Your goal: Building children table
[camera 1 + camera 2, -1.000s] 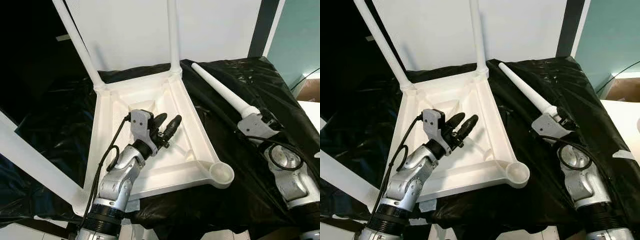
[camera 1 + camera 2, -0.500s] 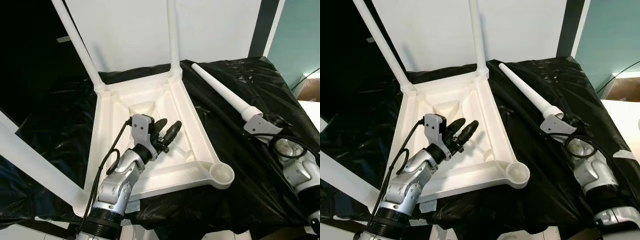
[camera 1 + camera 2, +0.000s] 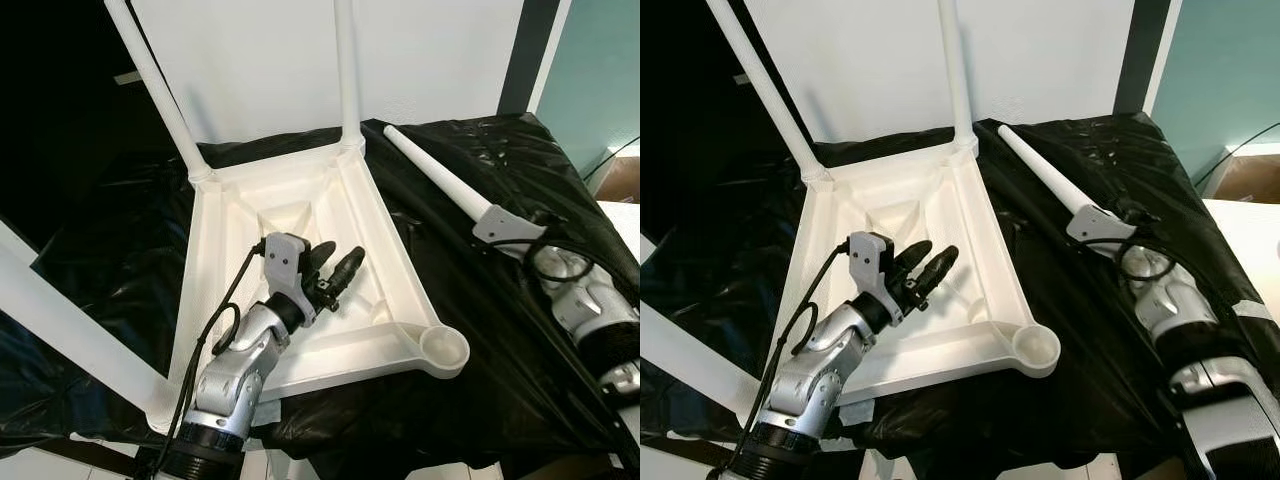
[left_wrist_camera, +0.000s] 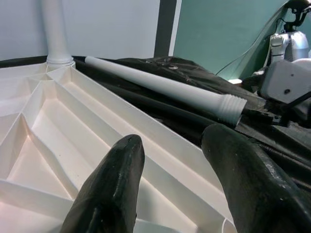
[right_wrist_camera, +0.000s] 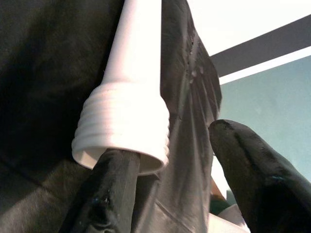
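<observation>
The white children's table top (image 3: 389, 252) lies upside down on a black sheet. Two legs (image 3: 346, 70) stand screwed in at its far corners and a third (image 3: 70, 330) at the near left corner. The near right corner socket (image 3: 444, 348) is empty. A loose white leg (image 3: 435, 175) lies on the sheet to the right, threaded end (image 5: 124, 128) toward me. My right gripper (image 5: 170, 143) is open at that end, one finger (image 5: 114, 189) inside it, the other apart. My left gripper (image 3: 342, 252) hovers open over the ribbed underside.
The black sheet (image 3: 500, 400) covers the work surface and hangs over its near edge. A white wall (image 3: 440, 50) stands behind, with a dark post (image 3: 520, 50) and a teal wall at the right. A cable (image 3: 560, 262) loops beside my right wrist.
My right arm has swung outward to the right, with its gripper staying at the leg's threaded end. My left gripper has sunk slightly toward the near rim.
</observation>
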You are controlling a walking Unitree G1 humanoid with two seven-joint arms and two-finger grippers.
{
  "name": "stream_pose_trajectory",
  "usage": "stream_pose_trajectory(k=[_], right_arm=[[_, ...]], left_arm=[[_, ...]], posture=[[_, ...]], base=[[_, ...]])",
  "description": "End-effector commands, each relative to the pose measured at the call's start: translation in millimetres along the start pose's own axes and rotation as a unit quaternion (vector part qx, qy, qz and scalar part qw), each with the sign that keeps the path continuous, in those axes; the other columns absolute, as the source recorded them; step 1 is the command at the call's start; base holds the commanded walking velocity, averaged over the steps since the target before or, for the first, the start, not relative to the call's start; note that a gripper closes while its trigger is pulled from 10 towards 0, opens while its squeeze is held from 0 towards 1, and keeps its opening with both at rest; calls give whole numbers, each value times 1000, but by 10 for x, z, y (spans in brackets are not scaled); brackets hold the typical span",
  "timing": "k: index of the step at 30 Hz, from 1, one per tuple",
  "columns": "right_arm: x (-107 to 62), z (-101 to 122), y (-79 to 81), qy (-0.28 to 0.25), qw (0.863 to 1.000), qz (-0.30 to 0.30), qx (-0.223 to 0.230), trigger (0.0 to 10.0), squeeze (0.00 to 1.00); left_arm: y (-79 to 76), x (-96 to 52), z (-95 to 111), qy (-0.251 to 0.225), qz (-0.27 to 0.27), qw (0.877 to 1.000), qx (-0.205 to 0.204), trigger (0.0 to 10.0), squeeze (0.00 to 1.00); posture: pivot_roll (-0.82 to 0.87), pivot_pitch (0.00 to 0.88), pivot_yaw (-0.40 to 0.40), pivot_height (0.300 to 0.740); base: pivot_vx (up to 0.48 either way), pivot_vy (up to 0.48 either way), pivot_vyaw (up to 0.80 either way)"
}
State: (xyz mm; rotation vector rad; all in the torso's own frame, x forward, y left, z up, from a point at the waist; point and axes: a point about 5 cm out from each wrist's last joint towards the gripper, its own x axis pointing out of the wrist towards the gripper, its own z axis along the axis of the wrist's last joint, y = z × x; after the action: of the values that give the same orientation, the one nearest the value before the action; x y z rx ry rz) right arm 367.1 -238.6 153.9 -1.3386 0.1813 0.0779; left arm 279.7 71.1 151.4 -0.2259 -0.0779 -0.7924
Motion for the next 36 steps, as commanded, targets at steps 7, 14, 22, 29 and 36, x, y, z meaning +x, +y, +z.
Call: stream_pose_trajectory(k=[7,14,22,29,36], right_arm=[[104,160,323,-18,999,45,1,0,0],[61,188,599,-8,998,29,46,0,0],[-77,330,385,-50,971,-222,69,0,0],[-313,427,388,-95,941,-320,44,0,0],[-782,712,432,-236,893,-382,-22,0,0]], left_arm=[[19,-50,-1,9,1,1000,7,10000,0],[16,-85,-8,10,7,1000,7,10000,0],[39,-21,29,-11,5,999,-31,10000,0],[67,13,52,-28,8,996,-81,10000,0],[74,50,77,-54,-12,985,-164,10000,0]], posture=[[11,0,125,740],[17,0,127,740],[-20,0,134,740],[-42,0,139,740],[-85,0,139,740]], base=[[0,0,0],[0,0,0],[0,0,0],[0,0,0],[0,0,0]])
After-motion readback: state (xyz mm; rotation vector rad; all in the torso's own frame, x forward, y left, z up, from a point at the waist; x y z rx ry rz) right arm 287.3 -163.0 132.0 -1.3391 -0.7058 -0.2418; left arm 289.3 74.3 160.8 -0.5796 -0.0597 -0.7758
